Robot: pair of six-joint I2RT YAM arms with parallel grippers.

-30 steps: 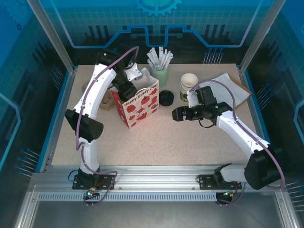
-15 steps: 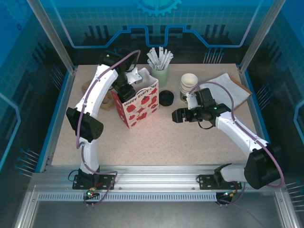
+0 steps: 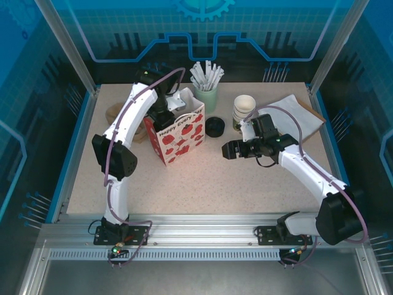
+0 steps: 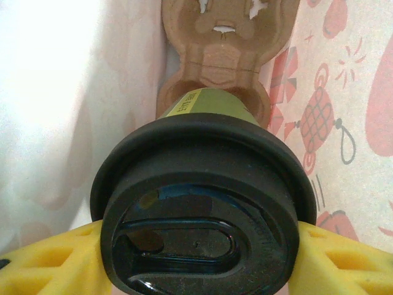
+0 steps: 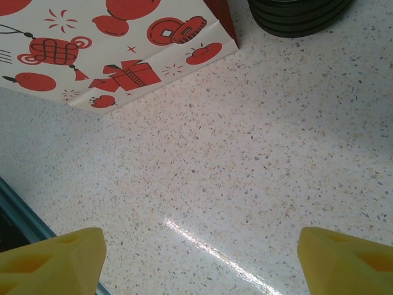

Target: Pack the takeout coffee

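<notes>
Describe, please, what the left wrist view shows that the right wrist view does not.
Left wrist view: the left end effector gripping the olive-green paper cup with a round black plastic lid, with a brown moulded-pulp cup carrier beyond it. Right wrist view: the open, empty right end effector over the speckled tabletop, and a stack of round black plastic lids at the top edge. Both: the white paper bag with red prints, seen from inside in the left wrist view and from outside in the right, plus yellow fingertips.
</notes>
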